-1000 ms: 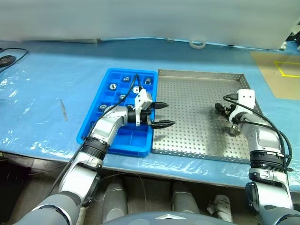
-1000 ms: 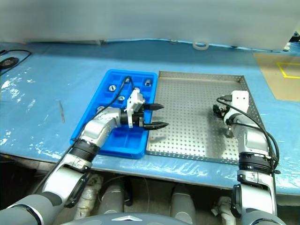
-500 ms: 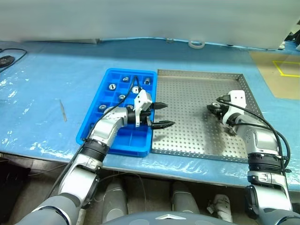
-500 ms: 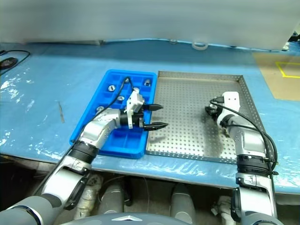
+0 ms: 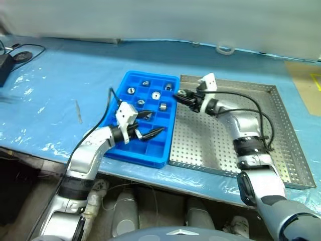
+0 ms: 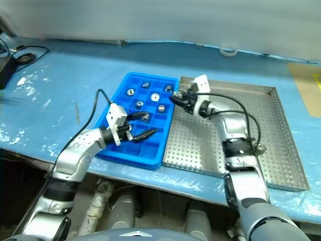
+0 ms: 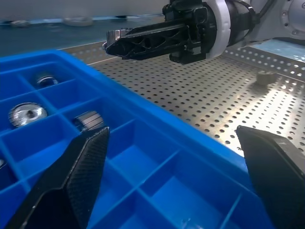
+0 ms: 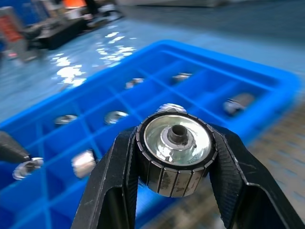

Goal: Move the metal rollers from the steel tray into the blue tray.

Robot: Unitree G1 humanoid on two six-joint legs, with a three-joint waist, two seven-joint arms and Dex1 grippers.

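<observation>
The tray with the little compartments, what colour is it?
Bright blue tray, clearest in the left eye view.

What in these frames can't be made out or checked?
- Roller in the right claw: the pads cover both of its sides in the right wrist view.
- Blue tray: the left claw hides some front compartments in the head views.
- Steel tray: cut off by the frame edge in the left wrist view; one roller there is blurred.

Blue tray [image 5: 131,108] was bright blue, gridded; steel tray [image 5: 281,135] shiny grey, dotted; rollers [image 8: 175,153] silver; fingers [image 7: 81,167] black; counter [image 5: 60,100] glossy blue.
</observation>
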